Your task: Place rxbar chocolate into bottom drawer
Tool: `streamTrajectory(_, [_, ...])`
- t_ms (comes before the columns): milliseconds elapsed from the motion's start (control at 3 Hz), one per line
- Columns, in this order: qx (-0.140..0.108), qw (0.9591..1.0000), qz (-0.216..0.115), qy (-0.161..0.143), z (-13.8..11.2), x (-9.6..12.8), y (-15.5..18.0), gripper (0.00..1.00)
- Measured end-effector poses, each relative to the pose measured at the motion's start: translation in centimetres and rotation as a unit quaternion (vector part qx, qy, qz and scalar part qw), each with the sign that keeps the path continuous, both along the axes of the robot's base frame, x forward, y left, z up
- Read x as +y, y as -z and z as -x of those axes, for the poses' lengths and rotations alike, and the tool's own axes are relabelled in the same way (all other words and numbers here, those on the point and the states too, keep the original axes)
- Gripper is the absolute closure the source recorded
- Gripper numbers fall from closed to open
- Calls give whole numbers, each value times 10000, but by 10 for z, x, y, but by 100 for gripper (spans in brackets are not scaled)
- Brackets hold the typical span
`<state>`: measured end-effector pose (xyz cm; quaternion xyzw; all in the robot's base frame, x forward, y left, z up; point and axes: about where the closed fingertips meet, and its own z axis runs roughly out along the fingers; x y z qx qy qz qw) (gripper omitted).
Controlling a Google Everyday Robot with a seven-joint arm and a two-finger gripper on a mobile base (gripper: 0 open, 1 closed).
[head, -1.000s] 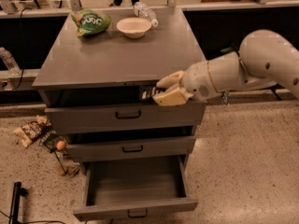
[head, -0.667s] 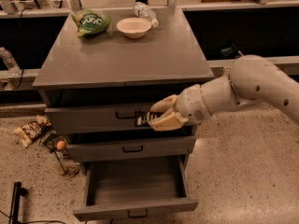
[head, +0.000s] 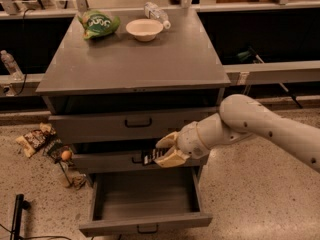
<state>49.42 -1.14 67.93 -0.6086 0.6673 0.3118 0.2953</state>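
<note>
Compared with one second ago, the rxbar (head: pixel 149 158) is lower: it was at the level of the top drawer (head: pixel 100 127), and now it hangs before the front of the middle drawer (head: pixel 105 162). It is a dark flat bar, and its free end points to the left. The gripper (head: pixel 162 152) is closed on the other end, one pale finger above and one below.

Directly under them the bottom drawer (head: pixel 145 223) is pulled out, and its inside looks empty. The bar is over the back part of this drawer, not yet between its walls. The arm (head: pixel 250 121) reaches in from the right.

I think two things could go wrong. The bar is very near the middle drawer, so on a straight descent its free end may catch that front or its handle and turn in the grip. If the fingers let go from this height, the light wrapper may tumble, hit the rim and land on the floor.
</note>
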Motion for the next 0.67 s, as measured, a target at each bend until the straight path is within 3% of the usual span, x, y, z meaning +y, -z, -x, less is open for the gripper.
streamTrajectory(667, [-65,10000,-57,27,-4,8,18,100])
